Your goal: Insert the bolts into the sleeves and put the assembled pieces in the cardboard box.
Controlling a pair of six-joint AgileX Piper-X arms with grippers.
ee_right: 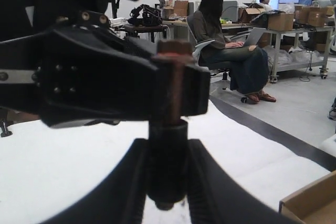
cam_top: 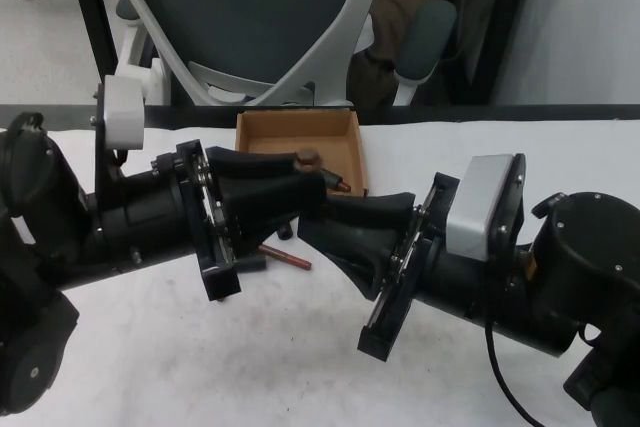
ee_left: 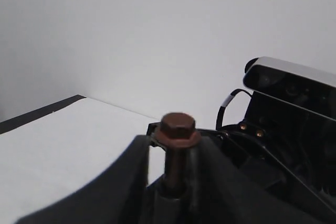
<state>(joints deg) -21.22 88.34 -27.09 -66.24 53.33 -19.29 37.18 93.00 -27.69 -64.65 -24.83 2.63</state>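
Observation:
Over the middle of the bench the two grippers meet tip to tip. My left gripper [cam_top: 303, 190] is shut on a rusty brown bolt [cam_top: 308, 159], hex head up. In the left wrist view the bolt [ee_left: 177, 129] stands upright between the fingers [ee_left: 137, 156]. Just below it, my right gripper [cam_top: 318, 222] is shut on a dark sleeve [ee_right: 167, 187]. The bolt's shank [ee_right: 176, 90] runs down into the sleeve's top. The open cardboard box [cam_top: 262, 139] sits at the bench's far edge, just behind the grippers.
A loose bolt [cam_top: 287, 258] lies on the white bench cover under the left arm. A small reddish piece [cam_top: 340, 186] shows at the box's near right corner. An office chair [cam_top: 250, 7] stands behind the bench. A box corner [ee_right: 310, 203] shows in the right wrist view.

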